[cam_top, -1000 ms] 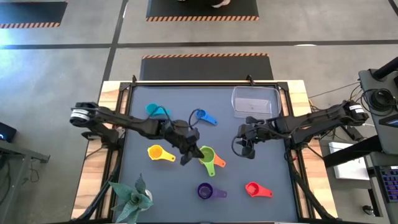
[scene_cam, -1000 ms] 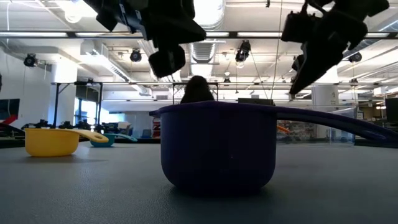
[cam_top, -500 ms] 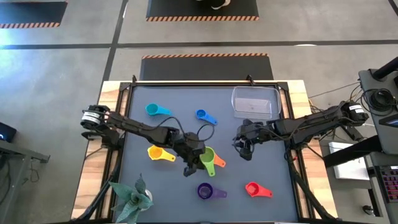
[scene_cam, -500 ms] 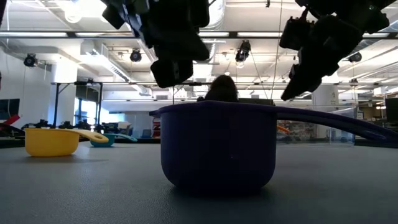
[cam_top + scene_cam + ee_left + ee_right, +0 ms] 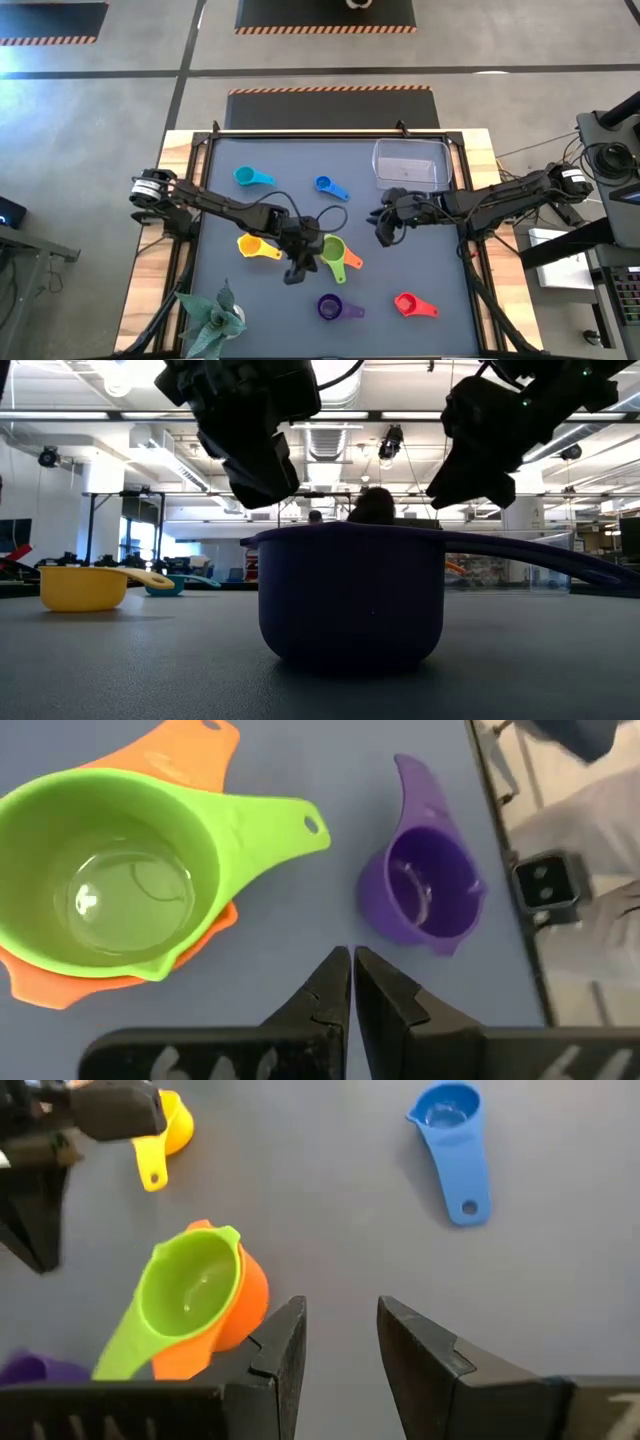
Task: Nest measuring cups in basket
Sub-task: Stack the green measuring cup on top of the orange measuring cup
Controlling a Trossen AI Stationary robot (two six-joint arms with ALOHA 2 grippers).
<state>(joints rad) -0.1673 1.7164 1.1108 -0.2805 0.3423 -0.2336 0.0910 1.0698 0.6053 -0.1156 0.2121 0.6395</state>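
left tool (image 5: pixel 351 982), fingers pressed together and empty, hovers at centre between the green cup (image 5: pixel 332 247), nested in the orange cup (image 5: pixel 350 261), and the purple cup (image 5: pixel 330 306); right tool (image 5: pixel 340 1342) gapes narrowly; basket (image 5: pixel 411 164) sits at two o'clock on the worktop (image 5: pixel 280 160).

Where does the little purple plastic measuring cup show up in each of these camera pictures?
High view: the small purple plastic measuring cup sits near the table's front edge, between the arms.
Low view: it fills the middle, closest to the camera.
Left wrist view: it lies beyond the shut fingers.
Right wrist view: only a purple sliver shows at the edge.
Shared landmark: the green cup nested in the orange cup.
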